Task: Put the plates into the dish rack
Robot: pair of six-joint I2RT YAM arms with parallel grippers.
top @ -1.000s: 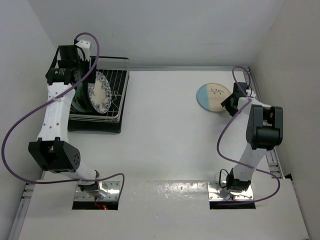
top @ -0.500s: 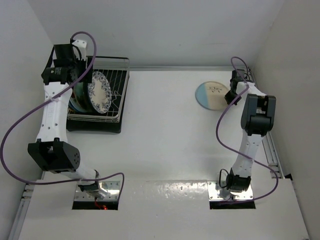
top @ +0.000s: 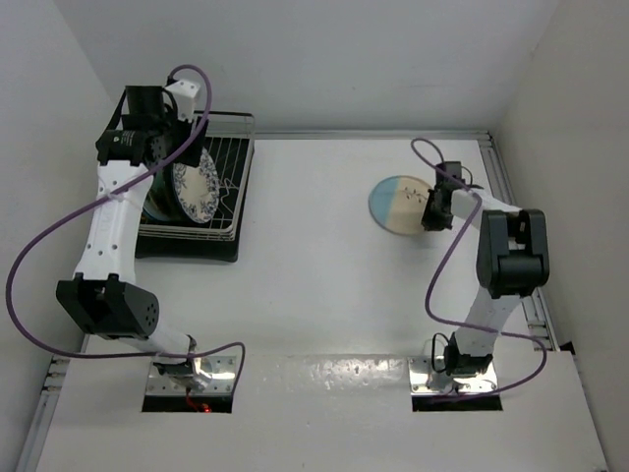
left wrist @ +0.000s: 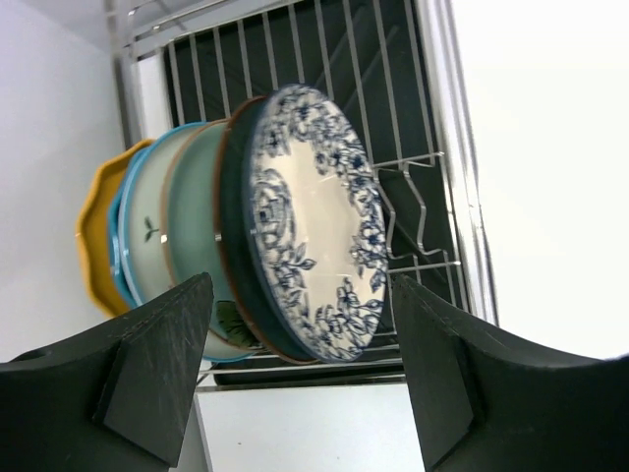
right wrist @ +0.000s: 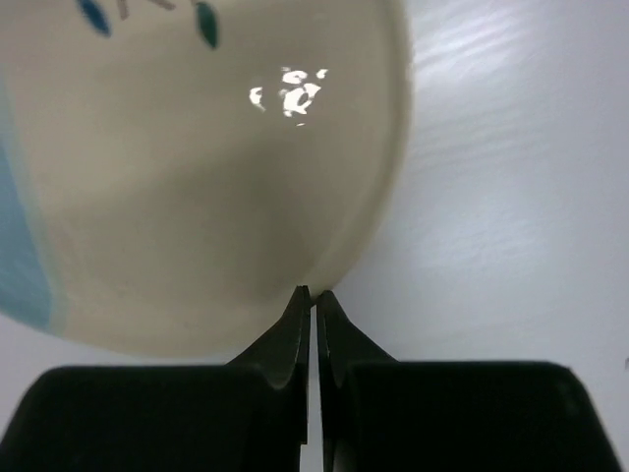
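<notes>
The dish rack (top: 232, 189) stands at the far left with several plates upright in it. The blue-floral plate (left wrist: 314, 246) is at the front, then a dark teal one (left wrist: 234, 246), a mint green one (left wrist: 195, 221) and a yellow one (left wrist: 96, 236) at the back. My left gripper (left wrist: 300, 295) hovers open over the rack (left wrist: 418, 167), holding nothing. The blue-and-cream plate (top: 398, 205) lies flat on the table at the right. My right gripper (top: 432, 211) is shut, and its tips (right wrist: 314, 293) touch that plate's rim (right wrist: 197, 167).
White walls close in the table on the left, back and right. A metal rail (top: 511, 187) runs along the right edge behind the right arm. Purple cables loop from both arms.
The right gripper has shut and swung left and nearer, and the blue-and-cream plate has slid left ahead of it. The left gripper has shifted slightly right over the rack.
</notes>
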